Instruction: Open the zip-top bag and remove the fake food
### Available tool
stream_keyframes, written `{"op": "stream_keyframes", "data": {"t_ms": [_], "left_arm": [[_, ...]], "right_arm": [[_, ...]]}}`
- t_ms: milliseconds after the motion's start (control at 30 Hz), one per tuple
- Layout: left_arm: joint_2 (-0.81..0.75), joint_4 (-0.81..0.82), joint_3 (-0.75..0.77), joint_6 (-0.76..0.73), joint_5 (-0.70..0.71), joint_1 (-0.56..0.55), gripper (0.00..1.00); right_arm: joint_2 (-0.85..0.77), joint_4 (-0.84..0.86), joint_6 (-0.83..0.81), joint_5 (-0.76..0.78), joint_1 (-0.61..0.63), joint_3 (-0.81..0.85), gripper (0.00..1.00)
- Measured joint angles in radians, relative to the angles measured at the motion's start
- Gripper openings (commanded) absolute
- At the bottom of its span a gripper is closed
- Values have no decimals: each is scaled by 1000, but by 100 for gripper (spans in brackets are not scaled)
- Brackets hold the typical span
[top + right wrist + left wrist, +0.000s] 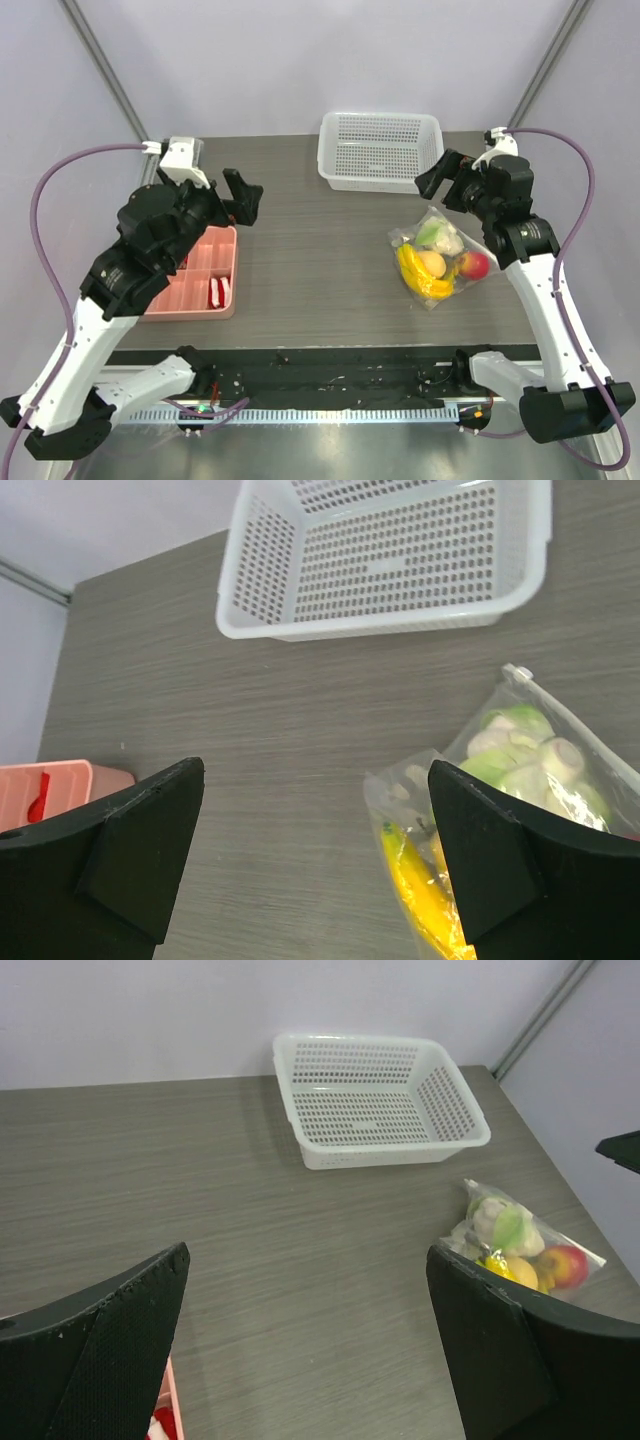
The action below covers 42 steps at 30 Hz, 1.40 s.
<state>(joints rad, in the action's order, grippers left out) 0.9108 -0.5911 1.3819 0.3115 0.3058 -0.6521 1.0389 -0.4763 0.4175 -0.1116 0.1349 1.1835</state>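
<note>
The clear zip-top bag (440, 258) lies flat and closed on the right side of the table. Inside it are the fake food pieces: a yellow banana bunch (415, 272), a yellow-orange fruit (432, 263), a red fruit (474, 265) and a white cauliflower with green leaves (440, 238). My right gripper (440, 175) is open and empty, held in the air just behind the bag. In the right wrist view (316, 768) the bag (500, 800) sits under its right finger. My left gripper (243, 197) is open and empty, far left of the bag. In the left wrist view (308, 1252) the bag (520, 1245) shows at right.
A white perforated basket (380, 150) stands at the back centre, just behind the bag; it also shows in both wrist views (375, 1100) (390, 560). A pink compartment tray (185, 290) with red pieces (215, 292) sits at the left, under the left arm.
</note>
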Motion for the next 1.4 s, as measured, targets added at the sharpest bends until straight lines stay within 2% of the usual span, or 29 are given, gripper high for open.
{"op": "stream_keyframes", "data": {"t_ms": [133,200,267,333,467,600,667,833,867,967,1000,1067,1100,1200,1333,1400], "left_arm": [[97,-25,80,29,-103,1,100],[149,6,84,64,-194,2,90],[229,58,70,118,-288,-16,90],[328,100,69,144,-325,-64,91],[630,204,82,175,-354,-215,91],[884,299,89,222,-374,-305,100],[1006,298,150,232,-361,-340,100],[1299,287,458,267,-307,-389,100],[1328,288,490,277,-300,-394,97],[1354,288,510,301,-280,-401,74],[1355,287,510,308,-272,-401,57],[1355,291,509,319,-253,-401,38],[1352,298,504,319,-240,-401,21],[1326,310,446,320,-182,-390,0],[1221,351,320,334,-174,-362,0],[1129,346,204,326,-146,-335,0]], "right_arm": [[24,-57,-1,48,0,20,100],[24,-90,-1,80,0,27,100],[24,-114,0,114,1,39,100],[24,-149,0,171,3,60,100],[21,-217,0,294,21,104,100],[3,-271,4,387,34,119,100],[-10,-290,4,417,35,119,100],[-29,-322,-3,422,37,120,100],[-29,-324,-7,415,38,120,100],[-32,-327,-24,394,40,120,100],[-34,-327,-28,386,40,120,100],[-39,-329,-40,371,40,120,100],[-42,-330,-45,366,40,120,100],[-55,-329,-54,326,40,118,100],[-69,-306,-55,258,47,77,100],[-62,-295,-53,233,69,46,100]]}}
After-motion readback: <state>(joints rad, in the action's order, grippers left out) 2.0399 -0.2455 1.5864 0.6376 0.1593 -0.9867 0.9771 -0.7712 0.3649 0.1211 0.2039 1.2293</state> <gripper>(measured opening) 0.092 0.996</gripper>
